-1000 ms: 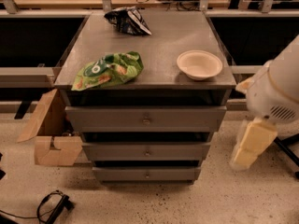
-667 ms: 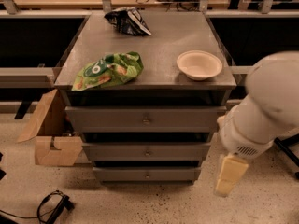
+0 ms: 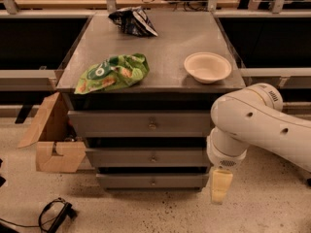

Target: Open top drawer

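Camera view: your top drawer [image 3: 112, 124] sits shut, grey, one small knob [image 3: 152, 125]; gripper [image 3: 220, 186] hangs below-right of it, grip impossible to tell.

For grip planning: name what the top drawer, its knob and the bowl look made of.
Top drawer: probably metal, flat grey front, dull even sheen. Knob: likely metal, small brighter glint. Bowl: pale cream, matte; plastic, paper or ceramic, cannot tell. The gripper hangs low, right of the bottom drawer.

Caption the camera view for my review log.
Gripper hangs low at the right end of the bottom drawer; top drawer shut.
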Tool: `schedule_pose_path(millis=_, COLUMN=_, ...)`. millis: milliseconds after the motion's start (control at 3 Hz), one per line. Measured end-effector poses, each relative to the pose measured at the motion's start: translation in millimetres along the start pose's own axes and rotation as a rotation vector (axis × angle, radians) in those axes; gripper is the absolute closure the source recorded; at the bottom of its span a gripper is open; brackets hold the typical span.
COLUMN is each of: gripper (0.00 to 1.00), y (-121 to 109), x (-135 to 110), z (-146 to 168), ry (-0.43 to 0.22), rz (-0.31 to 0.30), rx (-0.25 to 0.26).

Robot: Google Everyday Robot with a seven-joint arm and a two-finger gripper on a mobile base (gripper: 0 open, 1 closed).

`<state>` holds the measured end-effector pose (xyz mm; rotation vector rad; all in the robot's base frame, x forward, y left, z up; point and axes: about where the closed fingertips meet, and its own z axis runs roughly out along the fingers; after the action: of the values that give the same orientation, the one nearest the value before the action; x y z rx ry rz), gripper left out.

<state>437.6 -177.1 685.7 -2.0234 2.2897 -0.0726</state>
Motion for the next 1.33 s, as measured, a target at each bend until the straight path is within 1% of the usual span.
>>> schedule_pose_path(millis=333, gripper=0.00, y=0.0, x=0.0, z=0.0, ry=0.000, rz=0.000, rx=0.000)
schedule_pose_path(millis=667, gripper=0.00, y=-11.2, x=0.5, z=-1.6, ry=-0.002, rz=-0.007, rx=0.026)
schedule_pose_path(millis=1333, gripper=0.00, y=-74.1, x=10.0, z=-5.7, ry=0.002, rz=-0.031, rx=0.107)
